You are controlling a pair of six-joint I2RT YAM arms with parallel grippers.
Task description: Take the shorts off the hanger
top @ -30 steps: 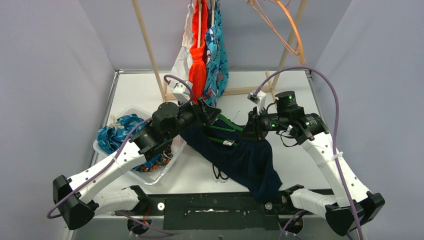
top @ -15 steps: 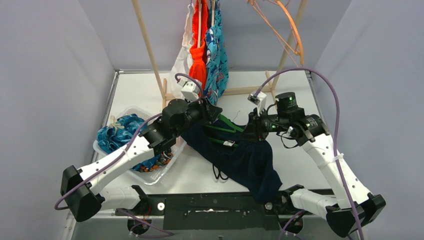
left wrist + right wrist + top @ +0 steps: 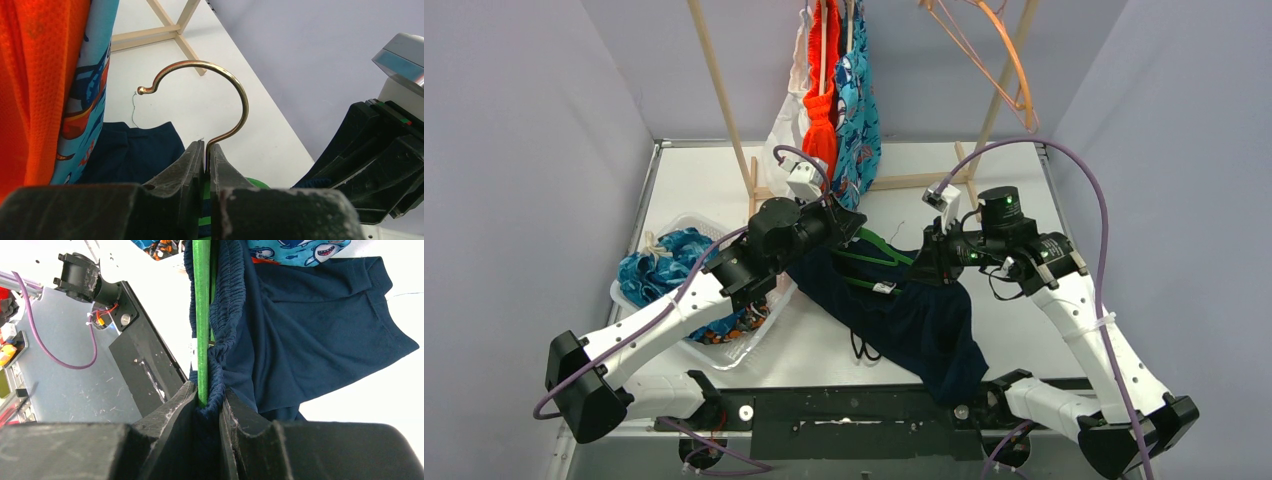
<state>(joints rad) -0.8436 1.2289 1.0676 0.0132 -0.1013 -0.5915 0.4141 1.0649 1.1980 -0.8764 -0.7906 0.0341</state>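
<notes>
Left wrist view first: what is our left gripper (image 3: 206, 159) doing?

We have it pinched tight on the stem of the brass hook (image 3: 243, 95) of the green hanger (image 3: 886, 248). The fingers meet with only the wire between them.

And our right gripper (image 3: 206, 402)?

It is clamped at the hanger's other end, on the gathered waistband of the navy shorts (image 3: 320, 325). The green bar runs down between the same fingers.

How do those shorts hang from the hanger?

Their waistband wraps around its bar. The rest hangs down from the raised hanger, over the table (image 3: 714, 180). Beyond the hanger, the orange shorts (image 3: 821, 120) and the teal shark-print shorts (image 3: 859, 110) hang on the wooden rack (image 3: 724, 100).
</notes>
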